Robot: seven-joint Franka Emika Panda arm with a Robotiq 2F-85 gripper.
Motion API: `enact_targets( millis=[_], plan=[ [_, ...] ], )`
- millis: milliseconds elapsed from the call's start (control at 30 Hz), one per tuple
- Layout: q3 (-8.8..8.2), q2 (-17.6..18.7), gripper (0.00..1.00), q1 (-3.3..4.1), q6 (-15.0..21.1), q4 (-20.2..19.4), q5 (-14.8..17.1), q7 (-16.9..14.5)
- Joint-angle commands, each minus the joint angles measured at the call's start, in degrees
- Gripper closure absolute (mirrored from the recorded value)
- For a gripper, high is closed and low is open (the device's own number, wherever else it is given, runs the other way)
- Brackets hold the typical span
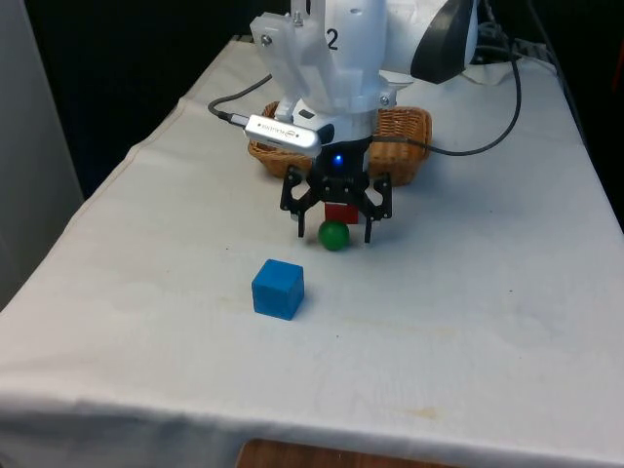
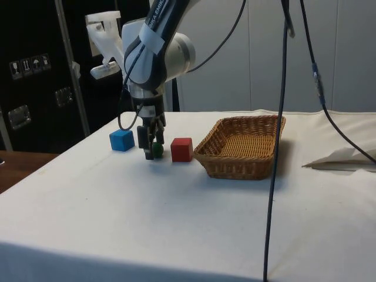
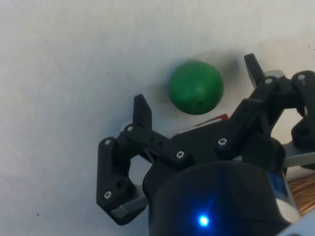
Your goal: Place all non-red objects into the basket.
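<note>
Straddling green ball (image 1: 333, 235) with gripper (image 1: 334, 234) jaws wide; awaiting transfer with blue cube (image 1: 278, 289); basket (image 1: 405, 128) holding nothing

Open around the ball

The gripper (image 1: 333, 234) straddles the ball (image 1: 333, 235); red cube (image 1: 341, 213) just behind, blue cube (image 1: 278, 289) near, cloth (image 1: 487, 292) elsewhere open.

In the front view the hand (image 1: 334, 232) hides most of the red cube (image 1: 342, 212), and the arm covers the basket's (image 1: 409, 129) middle.
</note>
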Motion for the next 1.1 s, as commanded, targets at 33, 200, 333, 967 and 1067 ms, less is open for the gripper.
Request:
enact_targets(
  millis=[33, 200, 333, 967, 1067],
  plan=[
    [0.06, 0.06, 0.0, -0.06, 0.0, 0.06, 0.06, -0.06],
    [0.0, 0.0, 0.0, 0.0, 0.0, 0.06, 0.0, 0.0],
    [0.06, 0.06, 0.0, 0.0, -0.06, 0.17, 0.0, 0.0],
    [0.0, 0.0, 1.0, 0.0, 0.0, 0.06, 0.0, 0.06],
    [-0.4, -0.86, 1.0, 0.06, -0.8, 0.0, -0.17, 0.06]
  ],
)
